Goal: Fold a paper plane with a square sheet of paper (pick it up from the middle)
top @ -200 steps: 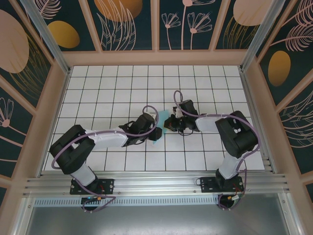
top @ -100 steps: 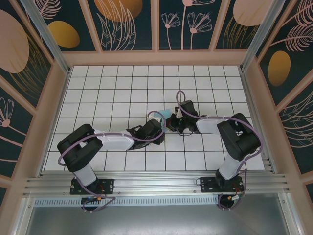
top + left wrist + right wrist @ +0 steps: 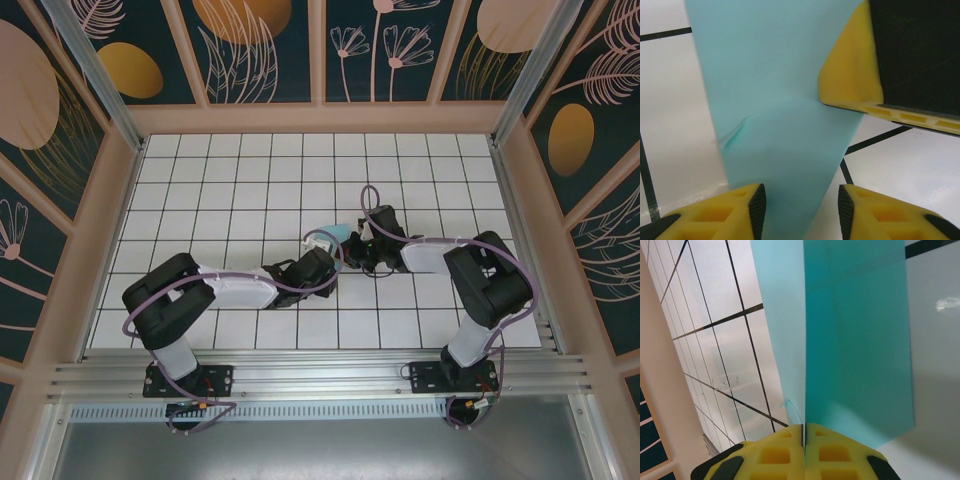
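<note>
1. Two large things frame the scene: a tiled table (image 3: pixel 200 180), white squares w/ black grid lines, and wall panels (image 3: pixel 260 50) w/ dark floral print on the left, far & right sides; a metal rail (image 3: pixel 320 375) along the near edge carries both arm bases.
2. Left arm (image 3: pixel 230 285): base at near-left; it reaches right, low over the tiles; wrist ends approx mid-table.
3. Right arm (image 3: pixel 480 270): base at near-right; elbow raised on the right; forearm runs left toward centre, so the two wrists sit just beside each other.
4. Right gripper (image 3: pixel 804 432): jaws closed on the paper sheet (image 3: pixel 855 340); right wrist view shows yellow fingertips (image 3: pixel 775 452) pressed together w/ the sheet's crease clamped between them; seen from above it lies (image 3: pixel 352 248) just right of the sheet.
5. Left gripper (image 3: pixel 800 215): jaws apart; its yellow fingertips (image 3: pixel 742 210) stand either side of the sheet w/ a clear gap; can't tell if either pad touches the paper; from above it sits (image 3: pixel 325 265) on the near side of the sheet; one right-gripper finger, yellow w/ black pad, meets the sheet's right edge in the left wrist view.
6. Paper sheet (image 3: pixel 775 100): light turquoise, plain, folded along a straight crease; one flap reads paler than the other in the right wrist view; small wrinkle at its left edge in the left wrist view; located mid-table (image 3: pixel 340 231), held by the right gripper only.
</note>
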You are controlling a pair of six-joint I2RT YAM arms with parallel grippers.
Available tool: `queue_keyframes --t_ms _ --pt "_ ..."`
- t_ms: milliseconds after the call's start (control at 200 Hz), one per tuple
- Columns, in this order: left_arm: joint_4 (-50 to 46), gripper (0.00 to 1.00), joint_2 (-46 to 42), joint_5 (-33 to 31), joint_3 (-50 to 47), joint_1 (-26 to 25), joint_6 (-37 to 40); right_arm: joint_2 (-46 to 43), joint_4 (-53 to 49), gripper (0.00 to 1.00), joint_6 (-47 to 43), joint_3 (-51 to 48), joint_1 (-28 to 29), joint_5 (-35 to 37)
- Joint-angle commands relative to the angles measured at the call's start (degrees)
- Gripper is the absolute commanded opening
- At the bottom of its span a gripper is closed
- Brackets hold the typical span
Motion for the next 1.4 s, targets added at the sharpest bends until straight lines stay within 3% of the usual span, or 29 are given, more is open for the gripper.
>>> queue_keyframes --t_ms 0,360,631,1006,1191,1256,1391 --pt "-0.4 0.47 -0.5 -2.1 -0.5 -0.3 -0.3 -1.8 -1.5 0.04 0.5 1.6 0.4 1.0" --pt "-1.2 0.4 0.7 -4.2 -0.5 -0.5 -1.1 -2.3 -2.6 0.04 0.9 2.5 0.4 1.0" --pt "-1.2 0.29 1.1 -5.1 -0.9 -0.7 -1.0 -2.5 -3.5 0.06 0.7 3.0 0.4 1.2" --pt "-0.8 0.11 1.0 -5.5 -1.3 -0.7 -0.3 -2.5 -7.8 0.22 -2.2 5.8 0.4 1.8" --pt "0.0 0.07 0.5 -5.7 -2.3 -0.7 0.7 -1.0 -12.3 0.29 -4.8 8.3 0.4 2.4" --pt "0.2 0.08 0.4 -6.0 -2.6 -0.7 1.1 -0.2 -13.1 0.29 -5.4 9.0 0.4 2.4" --pt "0.3 0.14 0.0 -5.7 -2.8 -0.7 1.8 0.6 -13.2 0.15 -5.7 9.8 0.4 1.9"
